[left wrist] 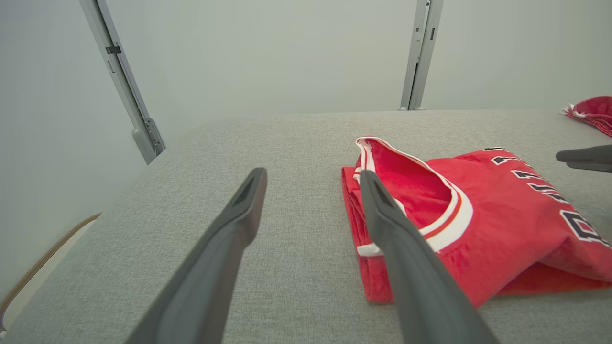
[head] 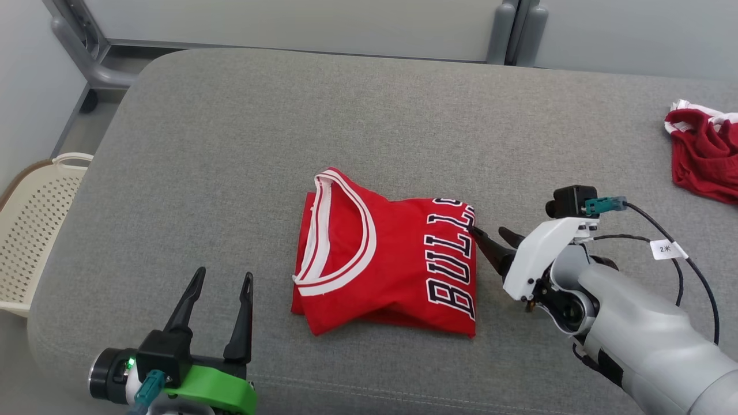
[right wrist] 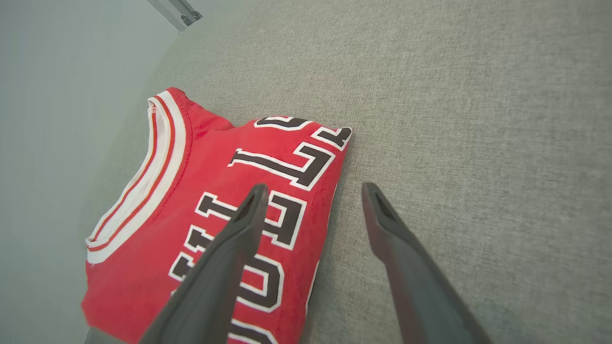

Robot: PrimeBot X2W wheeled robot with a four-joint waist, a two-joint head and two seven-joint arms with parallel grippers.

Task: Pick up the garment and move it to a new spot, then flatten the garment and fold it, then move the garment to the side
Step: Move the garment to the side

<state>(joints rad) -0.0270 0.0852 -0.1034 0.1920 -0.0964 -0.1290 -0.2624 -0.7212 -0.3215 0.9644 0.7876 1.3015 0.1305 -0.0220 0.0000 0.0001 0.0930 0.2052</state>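
**Desk:** What are your fingers doing?

**Operator:** My right gripper (head: 487, 230) is spread with nothing between the fingers. In the right wrist view, one finger hangs over the lettering at the right edge of the red jersey (head: 392, 259). The other hangs over bare cloth just beside it. I cannot tell whether either one touches. My left gripper (head: 224, 274) is also wide apart and empty, at the near left, close to the jersey's collar side.

**Desk:** And the jersey itself?

**Operator:** It is folded into a compact block and lies flat in the middle of the grey upholstered surface (head: 230, 144). The white-and-red striped neckline faces my left.

**Desk:** The surface, the room?

**Operator:** The surface is woven grey fabric with rounded corners and a seam along the near edge. Pale partition panels (head: 288, 23) stand behind it, joined by grey metal posts (head: 507, 29).

**Desk:** Any writing?

**Operator:** I read "BULLS" in black letters edged white, running along the jersey's right side, with the last letter wrapped over the fold. A white tag (head: 666, 249) on my right wrist's black cable (head: 700, 282) reads "2米".

**Desk:** Anything else around?

**Operator:** A second red garment (head: 703, 155) lies crumpled at the far right, well apart from the jersey. A cream perforated basket (head: 34, 219) sits below the left edge.
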